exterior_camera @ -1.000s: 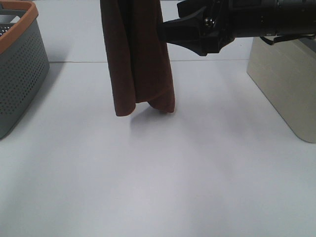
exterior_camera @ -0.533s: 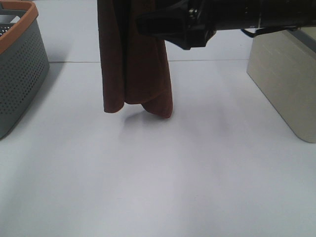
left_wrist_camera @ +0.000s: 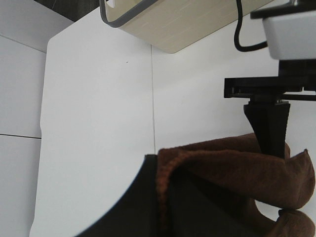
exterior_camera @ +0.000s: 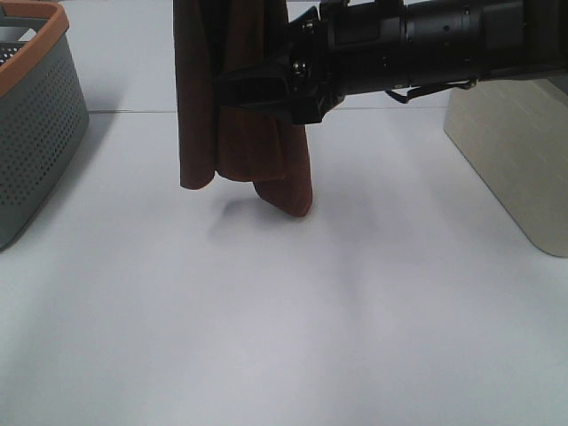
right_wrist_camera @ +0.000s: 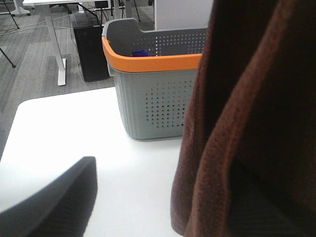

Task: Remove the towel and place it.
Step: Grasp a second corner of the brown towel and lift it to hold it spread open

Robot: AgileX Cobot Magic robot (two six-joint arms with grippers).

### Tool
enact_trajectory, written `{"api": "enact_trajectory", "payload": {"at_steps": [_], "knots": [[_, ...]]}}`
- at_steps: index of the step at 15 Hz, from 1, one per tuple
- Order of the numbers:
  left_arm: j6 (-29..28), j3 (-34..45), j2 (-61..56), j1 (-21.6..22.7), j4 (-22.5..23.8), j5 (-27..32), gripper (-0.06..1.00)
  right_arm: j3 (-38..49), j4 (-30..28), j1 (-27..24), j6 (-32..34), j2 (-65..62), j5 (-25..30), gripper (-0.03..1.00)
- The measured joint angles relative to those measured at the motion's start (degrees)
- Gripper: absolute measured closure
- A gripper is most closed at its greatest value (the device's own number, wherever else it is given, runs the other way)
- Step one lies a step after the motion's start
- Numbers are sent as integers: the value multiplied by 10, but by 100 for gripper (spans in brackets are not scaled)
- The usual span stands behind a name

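The towel (exterior_camera: 240, 98), dark reddish-brown and plush, hangs in folds from above the top of the exterior high view, its lower end just over the white table (exterior_camera: 284, 337). In the left wrist view my left gripper (left_wrist_camera: 163, 207) is shut on the towel (left_wrist_camera: 237, 173) at its hemmed edge. My right gripper (exterior_camera: 235, 89) reaches in from the right at mid-height of the hanging cloth. Its jaws stand open around a fold. In the right wrist view one finger (right_wrist_camera: 54, 197) shows apart from the towel (right_wrist_camera: 247, 123), and the cloth hides the other.
A grey perforated basket with an orange rim (exterior_camera: 35, 124) stands at the left edge of the table, also seen in the right wrist view as the basket (right_wrist_camera: 153, 98). A beige bin (exterior_camera: 515, 151) stands at the right.
My right gripper has moved left from beside the towel onto it, its jaws narrowing a little. The towel's left lower corner has swung slightly left and risen a bit, while its right lower corner has sunk a little.
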Motion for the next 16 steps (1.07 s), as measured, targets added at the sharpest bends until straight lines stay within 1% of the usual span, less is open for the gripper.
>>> {"api": "enact_trajectory", "payload": {"at_steps": [6,7,9,12,16], "knots": [[-2,0,0,0,0,0,94,-1,0,0,16,62,-2,39],[-2,0,0,0,0,0,94,1,-3,0,19,66,-2,39],[-2,0,0,0,0,0,94,15,-29,0,30,68,-12,40],[-6,0,0,0,0,0,94,30,-45,0,32,68,-44,46],[-9,0,0,0,0,0,94,30,-31,0,31,68,-50,49]]}}
